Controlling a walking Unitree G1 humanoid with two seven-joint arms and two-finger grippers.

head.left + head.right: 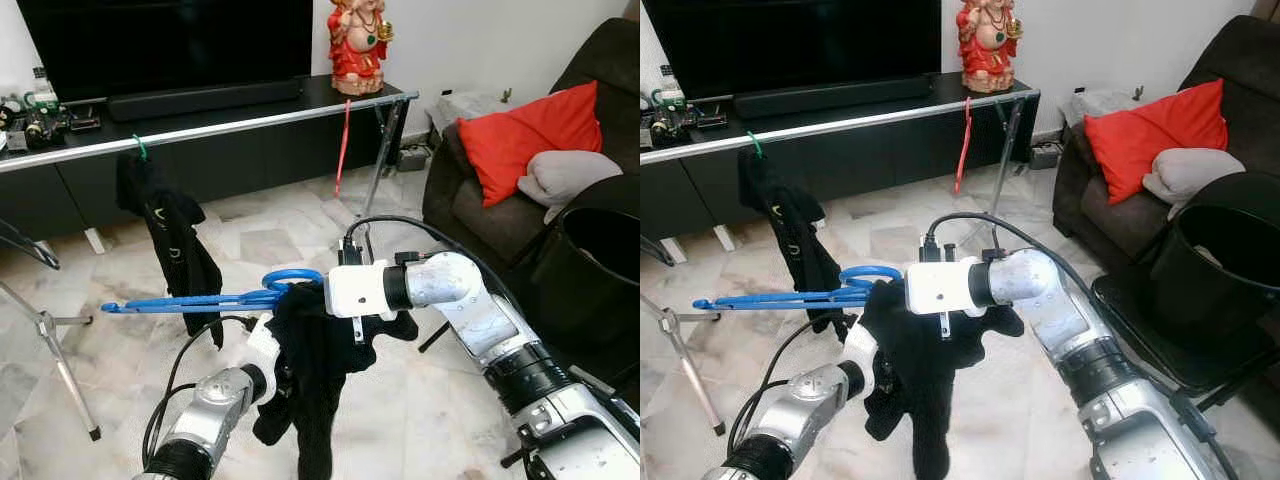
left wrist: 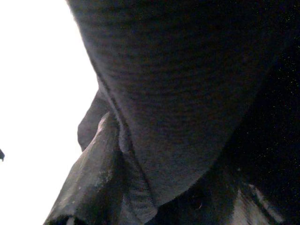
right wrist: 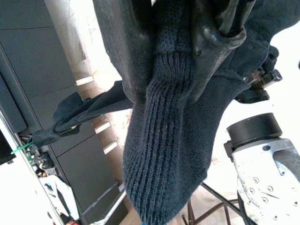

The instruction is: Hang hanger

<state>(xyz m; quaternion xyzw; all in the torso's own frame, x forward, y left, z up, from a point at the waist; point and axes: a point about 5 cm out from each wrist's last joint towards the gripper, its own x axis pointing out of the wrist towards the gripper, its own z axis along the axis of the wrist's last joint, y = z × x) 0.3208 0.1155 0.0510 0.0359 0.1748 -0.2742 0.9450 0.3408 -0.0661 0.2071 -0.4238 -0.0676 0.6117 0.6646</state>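
Holding | our right tool clenches dark garment on blue hanger, steadying it | left tool's grip beneath: cannot tell

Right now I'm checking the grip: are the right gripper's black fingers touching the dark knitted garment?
Touching. In the right wrist view the fingers press into the dark knitted garment, ribbed fabric bunched between them.

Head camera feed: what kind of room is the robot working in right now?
Most likely a home living room. A large dark television stands on a long black TV cabinet, a dark sofa with a red cushion sits to the robot's right, and the floor is pale marble tile.
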